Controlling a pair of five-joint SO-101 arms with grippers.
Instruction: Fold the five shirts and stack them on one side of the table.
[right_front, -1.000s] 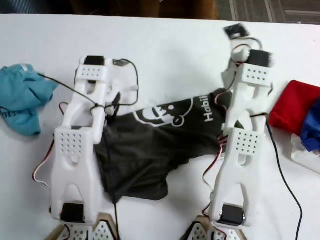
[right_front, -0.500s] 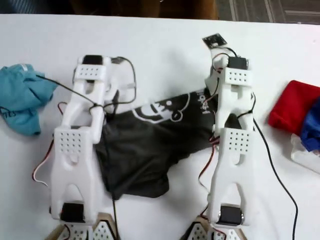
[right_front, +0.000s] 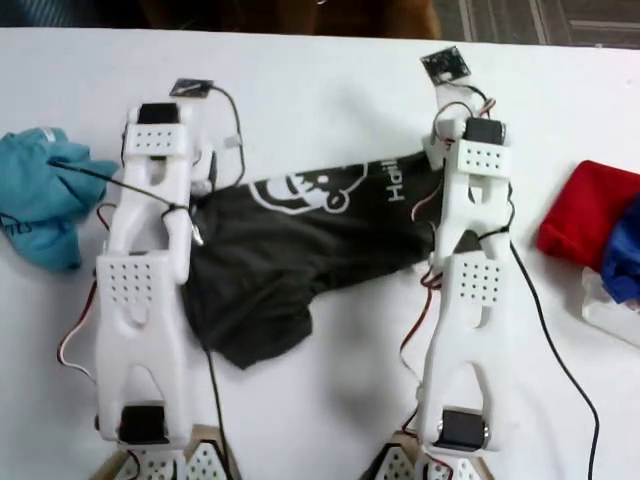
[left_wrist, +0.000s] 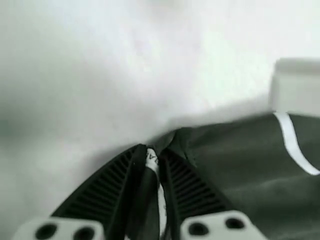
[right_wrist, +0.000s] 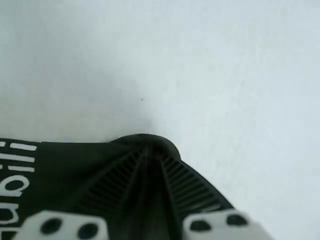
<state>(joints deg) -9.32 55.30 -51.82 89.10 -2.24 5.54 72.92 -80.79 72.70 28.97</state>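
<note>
On the white counter (right_front: 330, 90), a black fabric shirt with white print (right_front: 300, 250) is spread between the arms. One edge is pinched in the closed left tool (left_wrist: 154, 155) and the opposite edge is clamped in the closed right tool (right_wrist: 149, 150). A bunched teal shirt (right_front: 45, 195) is seen beside the left arm.

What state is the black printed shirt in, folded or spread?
Not folded: the black printed fabric shirt lies stretched out along its top edge, while its lower part is bunched and wrinkled.
</note>
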